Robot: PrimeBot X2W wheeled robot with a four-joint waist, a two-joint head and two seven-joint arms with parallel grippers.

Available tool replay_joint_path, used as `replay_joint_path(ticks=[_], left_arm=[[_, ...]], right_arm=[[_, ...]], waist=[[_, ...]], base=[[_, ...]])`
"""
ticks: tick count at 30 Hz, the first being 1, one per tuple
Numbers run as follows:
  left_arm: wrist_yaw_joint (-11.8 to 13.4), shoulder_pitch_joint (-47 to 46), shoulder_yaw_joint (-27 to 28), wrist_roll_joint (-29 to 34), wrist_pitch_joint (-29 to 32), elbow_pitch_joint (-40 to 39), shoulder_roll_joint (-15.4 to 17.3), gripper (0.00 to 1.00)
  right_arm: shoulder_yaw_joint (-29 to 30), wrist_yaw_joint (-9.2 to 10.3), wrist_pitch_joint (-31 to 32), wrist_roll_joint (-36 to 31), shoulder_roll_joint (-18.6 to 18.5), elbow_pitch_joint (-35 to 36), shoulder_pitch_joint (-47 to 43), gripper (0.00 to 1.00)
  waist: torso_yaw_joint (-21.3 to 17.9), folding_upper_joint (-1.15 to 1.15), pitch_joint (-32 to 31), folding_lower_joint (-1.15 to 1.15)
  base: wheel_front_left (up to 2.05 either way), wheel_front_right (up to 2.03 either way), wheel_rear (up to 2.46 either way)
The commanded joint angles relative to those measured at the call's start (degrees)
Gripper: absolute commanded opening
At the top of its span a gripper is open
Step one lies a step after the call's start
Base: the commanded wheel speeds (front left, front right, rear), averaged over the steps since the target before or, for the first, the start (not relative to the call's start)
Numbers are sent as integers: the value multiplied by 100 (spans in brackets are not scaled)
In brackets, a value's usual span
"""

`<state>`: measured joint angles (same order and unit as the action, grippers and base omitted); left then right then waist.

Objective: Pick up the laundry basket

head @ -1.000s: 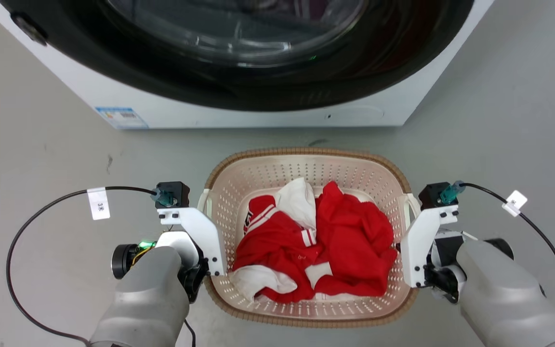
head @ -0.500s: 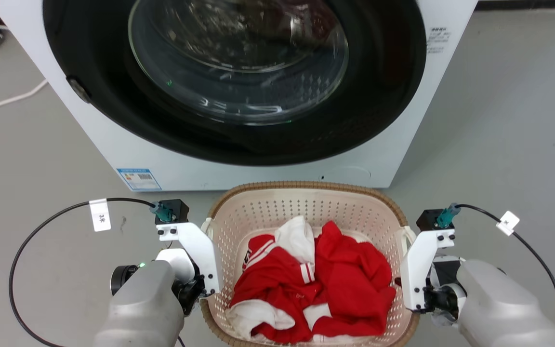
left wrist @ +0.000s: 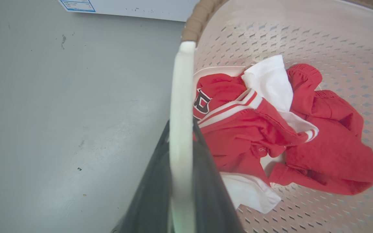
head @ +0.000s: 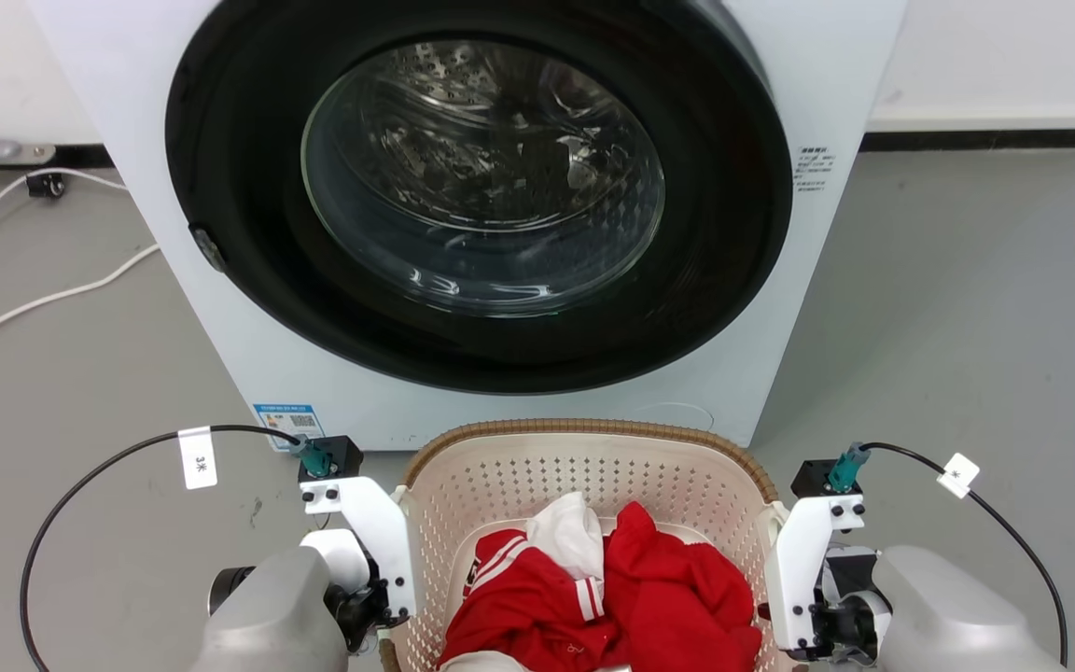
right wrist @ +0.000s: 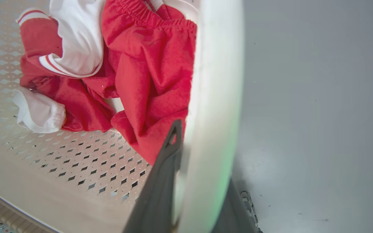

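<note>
We see the laundry basket (head: 537, 481) low in the head view, directly in front of the washing machine (head: 836, 84) and between our two arms; whether it is off the floor (head: 967, 327) we cannot tell. Crumpled red and white clothes (head: 668, 597) lie inside it. Our left hand (left wrist: 180, 136) is clenched on the left handle (left wrist: 181, 81), a dark finger pressed against each side of the white bar. Our right hand (right wrist: 202, 155) grips the right handle (right wrist: 217, 81) the same way. The machine's round glass door (head: 481, 177) is closed, and a white cable (head: 43, 299) trails over the grey floor to its left.
</note>
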<state>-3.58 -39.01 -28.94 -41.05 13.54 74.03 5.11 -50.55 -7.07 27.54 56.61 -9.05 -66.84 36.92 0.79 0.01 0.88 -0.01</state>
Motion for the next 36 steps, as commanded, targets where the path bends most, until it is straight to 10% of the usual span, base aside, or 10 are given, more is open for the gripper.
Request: replay_joint_path(ticks=[1,36], left_arm=[[3,16,12,-21,-13,-31,92,0],[-3,194,-131,-171,115,-28,47,0]], right_arm=[[-71,-76,64,25,42,-22,-124,0],[-458,-76,22,379,10,-200,-101,0]], waist=[[-13,-1,-91,1],[-13,-1,-200,1]], base=[[0,0,0],[0,0,0]])
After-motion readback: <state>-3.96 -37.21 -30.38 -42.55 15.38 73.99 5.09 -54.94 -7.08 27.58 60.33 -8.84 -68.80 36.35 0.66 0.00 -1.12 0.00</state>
